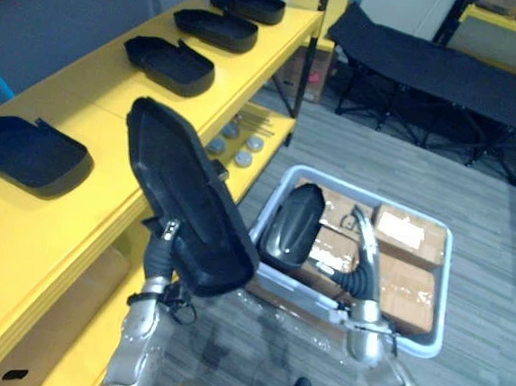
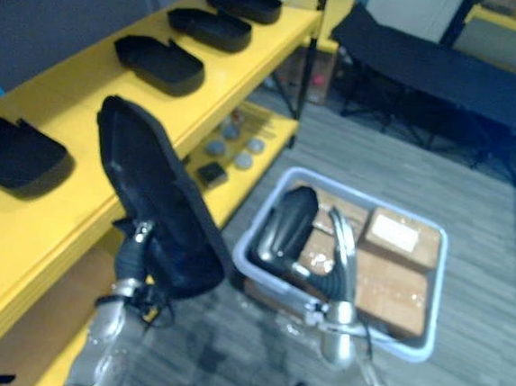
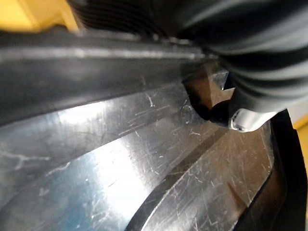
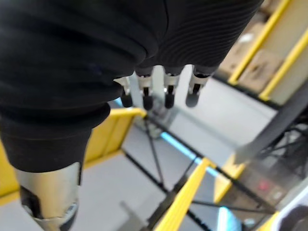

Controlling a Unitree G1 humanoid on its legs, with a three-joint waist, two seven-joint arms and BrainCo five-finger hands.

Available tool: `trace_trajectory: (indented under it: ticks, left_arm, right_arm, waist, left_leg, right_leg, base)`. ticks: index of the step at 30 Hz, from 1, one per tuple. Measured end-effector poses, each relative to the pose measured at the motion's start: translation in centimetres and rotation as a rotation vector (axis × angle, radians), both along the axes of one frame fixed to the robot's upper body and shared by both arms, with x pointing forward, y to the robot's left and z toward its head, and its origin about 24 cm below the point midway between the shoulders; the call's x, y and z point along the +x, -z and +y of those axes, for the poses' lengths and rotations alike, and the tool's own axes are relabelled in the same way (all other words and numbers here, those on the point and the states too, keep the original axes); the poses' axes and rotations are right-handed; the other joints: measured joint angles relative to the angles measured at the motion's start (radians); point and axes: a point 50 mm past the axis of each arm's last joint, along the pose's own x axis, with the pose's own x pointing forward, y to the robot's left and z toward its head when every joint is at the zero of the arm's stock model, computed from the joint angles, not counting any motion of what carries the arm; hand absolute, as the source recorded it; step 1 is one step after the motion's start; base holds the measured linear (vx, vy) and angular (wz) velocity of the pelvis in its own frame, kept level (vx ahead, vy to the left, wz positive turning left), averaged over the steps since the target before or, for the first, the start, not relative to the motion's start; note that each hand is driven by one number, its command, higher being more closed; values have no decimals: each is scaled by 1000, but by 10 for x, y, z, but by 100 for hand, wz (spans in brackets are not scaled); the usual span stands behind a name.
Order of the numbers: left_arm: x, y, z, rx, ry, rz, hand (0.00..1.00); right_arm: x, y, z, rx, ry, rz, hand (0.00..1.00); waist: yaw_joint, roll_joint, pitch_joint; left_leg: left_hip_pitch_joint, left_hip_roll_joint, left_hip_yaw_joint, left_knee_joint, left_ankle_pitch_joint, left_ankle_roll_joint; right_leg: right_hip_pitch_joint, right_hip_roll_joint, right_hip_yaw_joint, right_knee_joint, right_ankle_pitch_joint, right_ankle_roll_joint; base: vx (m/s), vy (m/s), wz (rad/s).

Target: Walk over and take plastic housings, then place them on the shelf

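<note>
Long yellow metal shelf (image 1: 66, 221) on the left carries four shallow black plastic housings (image 1: 170, 63). White plastic bin (image 1: 447, 264), near right on the floor, has brown cardboard boxes (image 1: 404, 228) and a glossy black housing (image 1: 291, 227) inside. Left hand (image 1: 161, 248) is clamped on a large black plastic housing (image 1: 189, 205), tilted upright by the shelf edge. Right hand (image 1: 362, 256) is over the bin, fingers straight, empty.

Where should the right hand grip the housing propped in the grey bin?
Probably its raised upper end, from above: the housing leans tilted on the cardboard boxes inside the bin, so that end stands free, near the open right hand.
</note>
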Motion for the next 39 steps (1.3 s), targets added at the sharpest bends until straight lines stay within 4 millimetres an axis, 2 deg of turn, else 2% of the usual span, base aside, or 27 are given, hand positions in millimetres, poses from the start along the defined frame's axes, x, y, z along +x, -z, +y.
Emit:
trace_trajectory:
  ticks: [3,6,8,9,10,11,12,13,14,17,19,20,22,25,26,29,30,31,33,35,37,39]
  left_arm:
    - [-8,4,9,-2,-112,28,100]
    - [-17,3,23,15,-210,42,100]
    - [-23,3,28,48,-244,56,100]
    - [-27,5,31,69,-259,66,100]
    - [-32,7,35,83,-276,84,100]
    - [-36,9,37,85,-284,95,100]
    - [-40,12,40,84,-298,113,100]
    - [-42,13,41,83,-306,120,100]
    - [-47,13,45,86,-327,127,100]
    - [-61,10,59,98,-398,130,100]
    - [-71,15,64,109,-422,167,100]
    - [-79,19,67,113,-438,199,100]
    - [-88,23,69,111,-454,232,100]
    - [-84,21,66,110,-421,207,100]
    - [-81,19,65,110,-408,193,100]
    - [-62,9,58,107,-329,107,100]
    - [-54,4,56,115,-300,69,100]
    - [-46,1,54,136,-273,36,100]
    - [-37,0,56,185,-261,33,100]
    - [-38,4,54,182,-276,59,100]
    - [-43,9,51,201,-291,101,100]
    - [-47,11,50,201,-294,113,100]
  right_arm:
    - [-11,11,-9,41,49,62,0]
    - [-17,18,-4,103,45,112,0]
    - [-18,21,-3,128,45,132,0]
    - [-19,23,-2,149,46,146,0]
    - [-19,23,-2,160,52,155,0]
    - [-19,24,-2,164,56,161,0]
    - [-19,25,-3,163,64,166,0]
    - [-19,26,-4,159,72,175,0]
    - [-19,28,-5,150,78,192,0]
    - [-16,31,8,162,49,197,0]
    - [-10,29,15,149,28,181,0]
    - [-7,25,16,141,18,166,0]
    - [-2,21,18,136,7,148,0]
    - [-2,22,17,140,16,155,0]
    - [-3,23,15,141,30,162,0]
    - [-14,33,0,132,119,211,0]
    - [-20,36,-6,137,160,215,0]
    - [-27,40,-11,149,203,223,0]
    - [-33,43,-18,150,242,234,0]
    - [-34,41,-25,150,268,220,0]
    - [-34,42,-28,135,242,245,0]
    - [-37,46,-27,124,216,278,0]
  waist:
    - [-8,22,-7]
    - [-25,22,-8]
    - [-26,26,-11]
    - [-22,28,-14]
    - [-21,28,-14]
    - [-21,27,-14]
    - [-21,39,-18]
    - [-19,40,-19]
    - [5,45,-21]
    - [32,10,-16]
    - [43,2,-13]
    - [58,2,-12]
    - [62,0,-12]
    - [54,-4,-9]
    - [51,-8,-5]
    - [25,-10,3]
    - [9,2,8]
    - [-17,-7,12]
    - [-26,-36,24]
    - [-24,-18,36]
    - [-25,12,57]
    - [-25,26,57]
  left_leg:
    - [1,-4,-4,-24,10,15]
    - [-1,-21,5,-50,54,37]
    - [-4,-25,63,-75,82,68]
    - [-5,-19,129,-90,95,91]
    - [-12,-1,191,-85,102,98]
    - [-26,7,219,-78,112,98]
    - [-47,14,256,-58,134,72]
    - [-56,7,261,-52,144,57]
    - [-57,-12,256,-53,157,65]
    - [-54,-60,179,-112,204,76]
    - [-53,-71,161,-139,223,75]
    - [-55,-73,162,-148,226,74]
    - [-56,-75,156,-155,230,72]
    - [-73,-84,112,-151,241,68]
    - [-74,-88,96,-154,247,67]
    - [-74,-102,-26,-169,279,67]
    - [-72,-101,-77,-201,299,66]
    - [-75,-105,-146,-237,331,68]
    - [-78,-139,-190,-254,363,50]
    - [-104,-140,-189,-224,369,47]
    - [-108,-132,-166,-202,371,43]
    - [-108,-118,-154,-198,368,43]
  right_leg:
    - [24,-8,-51,-1,-6,0]
    - [73,-34,-141,1,-31,6]
    - [106,-53,-217,7,-52,7]
    - [124,-68,-273,21,-62,12]
    - [146,-80,-326,29,-66,15]
    - [155,-87,-356,32,-67,18]
    - [179,-100,-415,45,-67,20]
    - [186,-108,-431,54,-66,24]
    - [198,-125,-444,68,-73,20]
    - [214,-135,-440,91,-146,-20]
    - [212,-137,-437,108,-164,-21]
    - [212,-138,-436,109,-164,-21]
    - [213,-137,-436,109,-165,-19]
    - [217,-135,-439,127,-175,-14]
    - [217,-135,-426,138,-175,-13]
    - [197,-129,-224,270,-178,-18]
    - [166,-110,-109,348,-231,-61]
    - [154,-47,9,361,-318,-84]
    - [150,-9,71,355,-378,-116]
    - [151,3,86,335,-379,-98]
    - [169,7,91,316,-402,-57]
    - [170,20,104,314,-415,-36]
  base:
    - [-27,-5,40]
    - [-40,-23,85]
    - [-47,-20,124]
    - [-52,-5,136]
    - [-52,-2,139]
    - [-14,44,148]
    - [-2,78,122]
    - [7,142,125]
    - [-5,135,88]
    - [-17,71,93]
    - [-42,13,44]
    - [-39,0,17]
    - [-20,-14,8]
    - [32,-14,35]
    - [80,96,82]
    - [66,288,120]
    - [-37,231,145]
    - [-68,139,152]
    - [-97,-44,101]
    - [-121,-42,19]
    - [-180,-54,-16]
    - [-176,-73,-9]
